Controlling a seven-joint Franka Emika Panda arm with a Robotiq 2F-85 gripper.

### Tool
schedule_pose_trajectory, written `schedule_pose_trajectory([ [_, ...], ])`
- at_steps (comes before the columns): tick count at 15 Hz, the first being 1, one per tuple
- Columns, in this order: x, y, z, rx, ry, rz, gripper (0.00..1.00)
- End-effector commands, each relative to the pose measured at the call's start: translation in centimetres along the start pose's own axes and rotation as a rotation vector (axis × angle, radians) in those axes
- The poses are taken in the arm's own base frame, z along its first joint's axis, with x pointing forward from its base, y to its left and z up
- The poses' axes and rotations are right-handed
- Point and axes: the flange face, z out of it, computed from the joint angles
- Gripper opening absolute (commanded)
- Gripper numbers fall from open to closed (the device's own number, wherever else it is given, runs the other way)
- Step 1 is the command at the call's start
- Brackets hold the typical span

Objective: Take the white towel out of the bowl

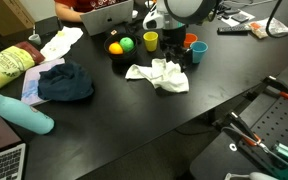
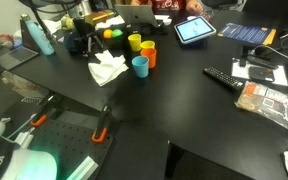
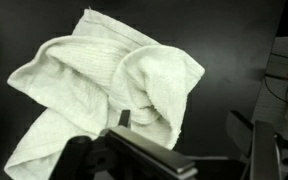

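Note:
The white towel [image 1: 159, 75] lies crumpled on the black table [image 1: 214, 85], and it also shows in an exterior view [image 2: 108, 68]. In the wrist view the towel [image 3: 94, 85] fills the left and middle. My gripper [image 3: 182, 122] hovers just above it with its fingers wide apart; the left finger is over the towel's lower fold and the right finger is over bare table. In the exterior views the gripper [image 1: 174, 52] [image 2: 84, 42] hangs just behind the towel. I can make out a bowl.
A yellow cup [image 1: 150, 41], an orange cup [image 1: 191, 40] and a blue cup [image 1: 198, 50] stand behind the towel. Green and orange balls [image 1: 119, 45], a dark blue cloth [image 1: 66, 82] and a teal bottle [image 1: 24, 115] lie to one side. A tablet [image 2: 194, 30] and a remote [image 2: 224, 77] are farther off.

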Motion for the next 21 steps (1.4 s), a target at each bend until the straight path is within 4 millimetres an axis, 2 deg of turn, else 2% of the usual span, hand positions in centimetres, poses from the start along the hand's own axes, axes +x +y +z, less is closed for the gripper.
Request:
schedule_pose_trajectory([
  [1,0.1,3.0,-0.1,-0.081,-0.006,-0.003,1.0],
  [5,1.0,5.2,0.3,-0.088,-0.004,-0.033,1.0],
  [8,1.4,5.3,2.2,-0.007,0.004,-0.083,1.0],
  [11,1.9,6.4,4.5,0.03,0.003,-0.136,1.0],
  [15,1.2,8.7,6.7,0.058,-0.014,-0.152,1.0],
  [21,-1.0,12.0,8.5,0.153,-0.013,-0.132,1.0],
])
